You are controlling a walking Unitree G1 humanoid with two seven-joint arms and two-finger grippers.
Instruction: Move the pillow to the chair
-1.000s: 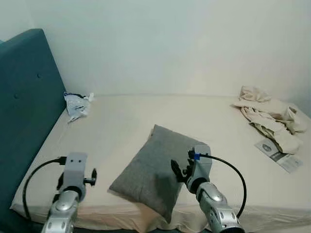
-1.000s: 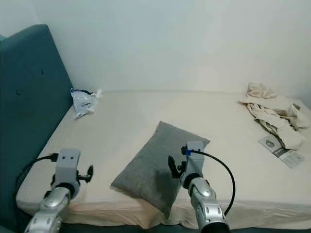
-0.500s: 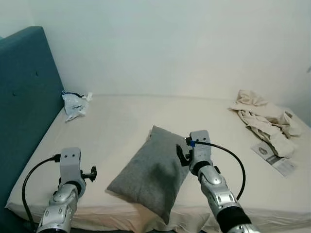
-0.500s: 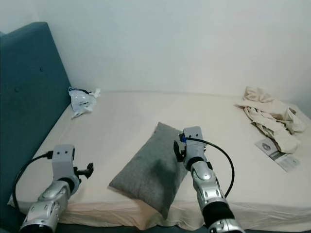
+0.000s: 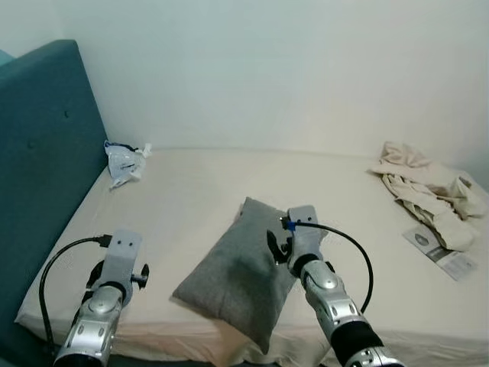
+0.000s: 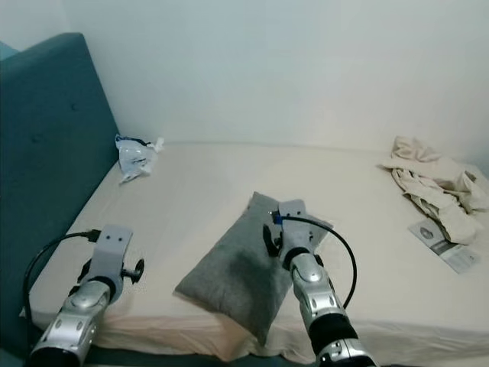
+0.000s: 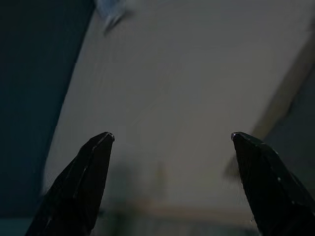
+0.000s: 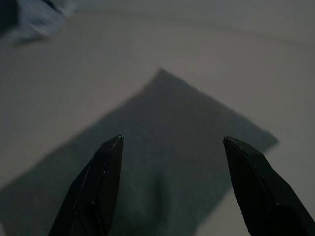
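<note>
No legible text, even on the leaflet [image 5: 447, 253]

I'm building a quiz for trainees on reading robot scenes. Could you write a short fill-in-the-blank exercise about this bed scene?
1. The pillow on the bed is ____ in colour.
2. The right claw, above the pillow, has its fingers ____.
3. The headboard is on the robot's ____ side.
4. The crumpled beige cloth lies on the robot's ____ side.

Missing words: grey; open; left; right
</note>
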